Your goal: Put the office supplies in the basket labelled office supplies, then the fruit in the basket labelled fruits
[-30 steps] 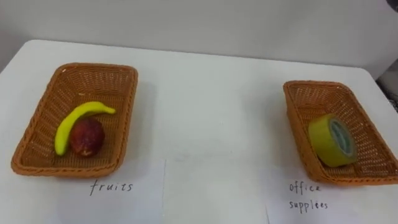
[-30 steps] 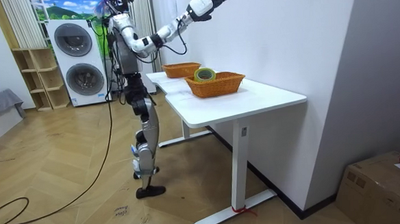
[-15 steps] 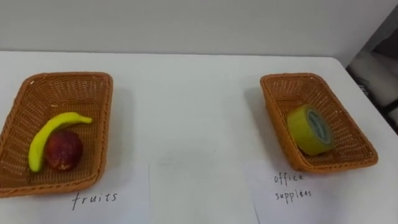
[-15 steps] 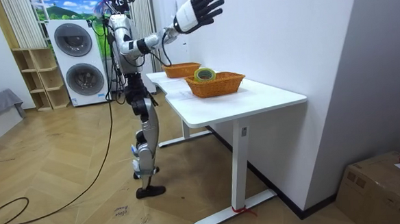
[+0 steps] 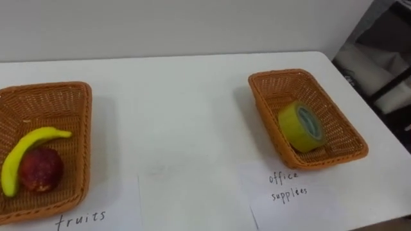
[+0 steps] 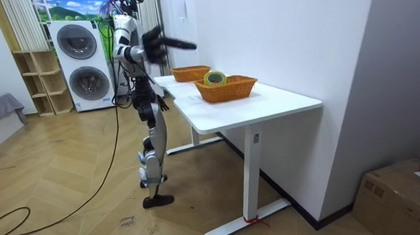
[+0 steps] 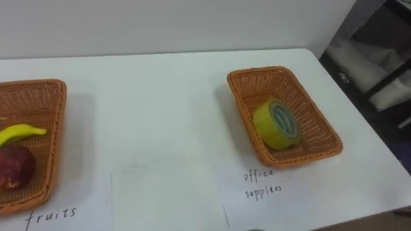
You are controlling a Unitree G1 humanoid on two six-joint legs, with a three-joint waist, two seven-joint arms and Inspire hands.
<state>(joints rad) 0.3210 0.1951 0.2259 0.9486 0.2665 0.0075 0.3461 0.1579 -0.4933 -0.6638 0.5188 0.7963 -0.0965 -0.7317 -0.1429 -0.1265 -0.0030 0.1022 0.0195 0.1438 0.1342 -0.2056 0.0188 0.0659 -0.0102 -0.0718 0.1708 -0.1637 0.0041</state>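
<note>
On the white table [image 5: 186, 109] a wicker fruit basket [image 5: 76, 90] at the left holds a yellow banana [image 5: 26, 151] and a red apple [image 5: 40, 170]. A second wicker basket [image 5: 260, 106] at the right holds a yellow roll of tape [image 5: 300, 126]. In the room view I stand at the table's long side, facing both baskets [image 6: 226, 89]. My right hand [image 6: 161, 44] is held out at chest height beside the table, well short of the baskets, blurred, with its fingers stretched and nothing in it.
Paper labels lie in front of the baskets: "fruits" [image 5: 80, 218] and "office supplies" [image 5: 289, 186], with a blank sheet [image 5: 186, 199] between them. The table's right edge drops off past the tape basket. Washing machines [image 6: 85, 66] and a shelf [image 6: 39, 83] stand behind me.
My right arm has dropped from high above the table to chest height. The eye view has swung to the right. The fruit and tape have not moved.
</note>
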